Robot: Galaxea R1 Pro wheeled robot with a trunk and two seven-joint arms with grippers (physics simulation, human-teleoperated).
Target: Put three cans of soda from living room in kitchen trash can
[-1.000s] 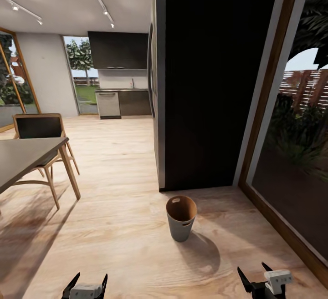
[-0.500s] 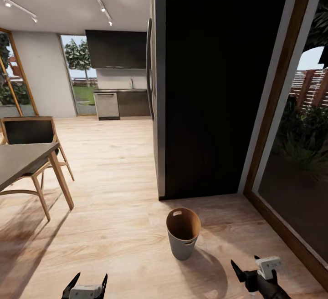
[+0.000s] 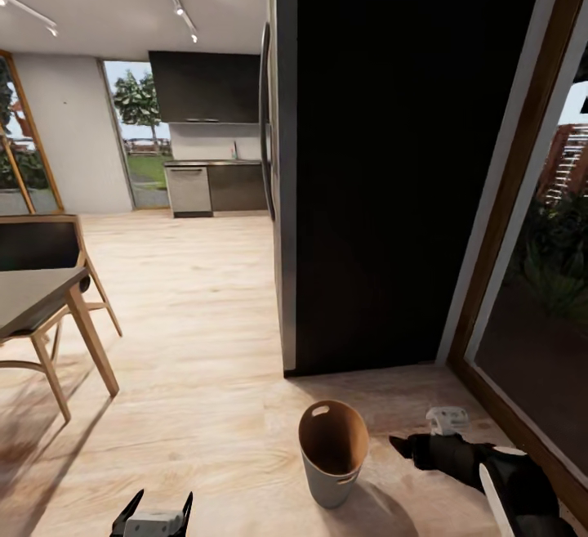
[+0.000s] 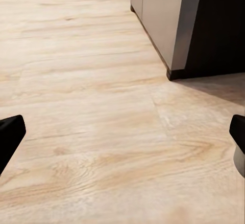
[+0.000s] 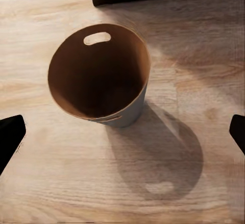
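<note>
The tash can [image 3: 331, 455] stands upright on the wooden floor, pale grey outside and brown inside, with an oval handle cut-out near its rim. From the right wrist view I look down into the tash can [image 5: 99, 73]; its inside is dark and shadowed. My right gripper [image 3: 406, 445] hovers low just right of the bin, open, its fingertips [image 5: 10, 134] spread wide with nothing between them. My left gripper [image 3: 157, 511] sits at the bottom edge, open and empty, over bare floor [image 4: 102, 121]. The can of soda are out of view.
A tall dark cabinet block [image 3: 367, 153] rises right behind the bin. A wood-framed glass wall [image 3: 523, 218] runs along the right. A dining table [image 3: 33, 296] with chairs stands at the left. The kitchen's steel dishwasher [image 3: 188, 190] is far back.
The view has moved forward, so the bin sits nearer and lower. My right arm has reached forward and now hovers beside the bin's right side. The left gripper is unchanged.
</note>
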